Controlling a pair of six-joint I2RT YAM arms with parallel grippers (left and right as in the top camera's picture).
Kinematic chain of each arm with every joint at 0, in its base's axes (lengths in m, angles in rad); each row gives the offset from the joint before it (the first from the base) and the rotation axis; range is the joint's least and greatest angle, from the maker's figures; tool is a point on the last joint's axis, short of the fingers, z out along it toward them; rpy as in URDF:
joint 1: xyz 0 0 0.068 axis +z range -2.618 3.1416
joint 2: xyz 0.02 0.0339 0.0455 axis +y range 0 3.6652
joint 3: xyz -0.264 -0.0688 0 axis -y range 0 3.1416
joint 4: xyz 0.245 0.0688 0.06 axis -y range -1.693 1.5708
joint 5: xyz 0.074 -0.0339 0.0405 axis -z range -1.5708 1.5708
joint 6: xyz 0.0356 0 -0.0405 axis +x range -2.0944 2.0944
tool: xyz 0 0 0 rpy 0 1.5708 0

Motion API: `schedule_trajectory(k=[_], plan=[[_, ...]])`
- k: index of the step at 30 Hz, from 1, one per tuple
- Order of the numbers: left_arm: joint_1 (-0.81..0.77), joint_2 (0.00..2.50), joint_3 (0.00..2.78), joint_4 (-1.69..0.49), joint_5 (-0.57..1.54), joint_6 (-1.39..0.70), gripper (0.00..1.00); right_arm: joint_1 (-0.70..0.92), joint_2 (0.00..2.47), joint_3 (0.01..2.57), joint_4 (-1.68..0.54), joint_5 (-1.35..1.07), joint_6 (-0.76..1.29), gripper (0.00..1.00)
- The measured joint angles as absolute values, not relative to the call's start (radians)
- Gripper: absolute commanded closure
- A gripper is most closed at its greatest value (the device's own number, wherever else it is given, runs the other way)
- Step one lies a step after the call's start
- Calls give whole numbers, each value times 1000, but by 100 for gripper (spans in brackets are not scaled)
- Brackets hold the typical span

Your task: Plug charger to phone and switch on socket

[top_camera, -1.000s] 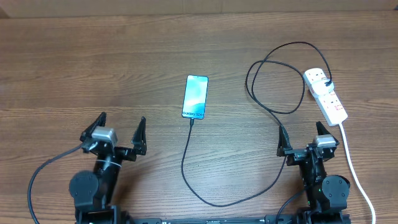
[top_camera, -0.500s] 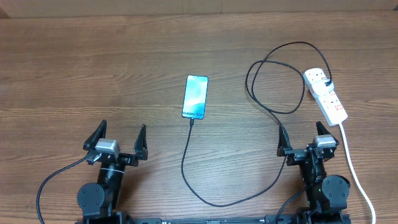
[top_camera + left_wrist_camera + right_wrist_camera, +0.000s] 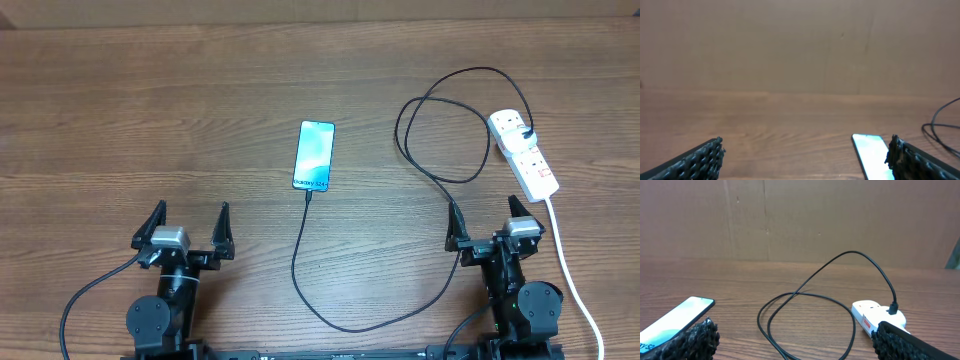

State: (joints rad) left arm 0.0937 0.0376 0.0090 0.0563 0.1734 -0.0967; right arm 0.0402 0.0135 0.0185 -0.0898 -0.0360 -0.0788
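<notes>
The phone (image 3: 314, 155) lies flat mid-table with its blue-teal screen lit, and it also shows in the left wrist view (image 3: 871, 150) and the right wrist view (image 3: 675, 320). The black charger cable (image 3: 296, 258) runs from the phone's near short edge, loops forward, then right and up to the white socket (image 3: 525, 152). Its black plug (image 3: 527, 134) sits in a white adapter there. My left gripper (image 3: 192, 215) stands open near the front left, with nothing between its fingers. My right gripper (image 3: 482, 214) is open at the front right, astride the cable (image 3: 758, 322) and just short of the socket (image 3: 872, 315).
A thick white cord (image 3: 570, 270) trails from the socket to the front right edge. A brown cardboard wall (image 3: 800, 220) closes the far side of the wooden table (image 3: 150, 100).
The left arm has swung round to point straight up the table and drawn back a little toward the front edge. The right arm, phone and cable stay put.
</notes>
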Motion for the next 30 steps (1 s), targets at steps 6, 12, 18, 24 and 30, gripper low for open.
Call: schedule_trajectory(k=[6, 12, 18, 24, 30], plan=[[94, 16, 9, -30, 147, -96, 0, 40, 14, 19, -89, -36, -79, 0], [93, 15, 9, -65, 118, -93, 0, 40, 14, 19, -90, -36, -79, 0], [93, 15, 9, -68, 101, -59, 0, 40, 14, 19, -90, -36, -79, 0], [92, 15, 9, -73, 69, -15, 0, 40, 14, 19, -89, -36, -79, 0], [53, 15, 9, -76, 14, -5, 0, 40, 14, 19, -90, -36, -79, 0]])
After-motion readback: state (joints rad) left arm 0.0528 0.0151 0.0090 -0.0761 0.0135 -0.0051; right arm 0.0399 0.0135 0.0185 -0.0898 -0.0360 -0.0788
